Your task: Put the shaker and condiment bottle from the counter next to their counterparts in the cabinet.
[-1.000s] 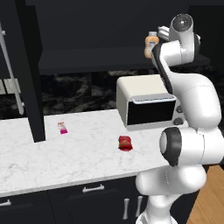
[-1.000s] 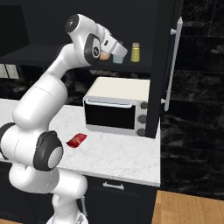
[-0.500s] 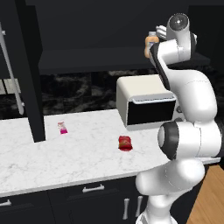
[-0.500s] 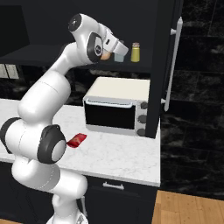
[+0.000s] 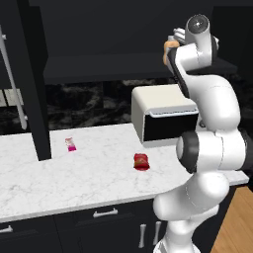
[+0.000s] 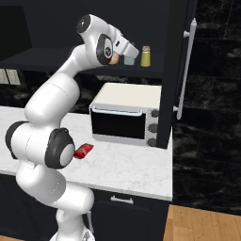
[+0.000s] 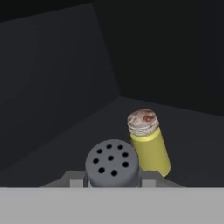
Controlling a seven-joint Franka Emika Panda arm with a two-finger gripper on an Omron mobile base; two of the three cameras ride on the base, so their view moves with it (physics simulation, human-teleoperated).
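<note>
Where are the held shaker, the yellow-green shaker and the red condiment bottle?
shaker (image 7: 112,163): hand view, on its perforated grey cap.
yellow-green shaker (image 6: 146,57): right base view, on its yellow body.
condiment bottle (image 5: 141,161): left base view, on its red body.

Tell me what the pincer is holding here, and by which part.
The pincer is shut on the shaker, gripping its body below the perforated grey cap, up at the cabinet shelf beside the yellow-green shaker.

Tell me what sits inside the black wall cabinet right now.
On the cabinet's dark shelf board stands a slim yellow-green shaker. The gripper holds the small grey-blue shaker beside it. An orange bottle peeks out behind the arm, mostly covered.
</note>
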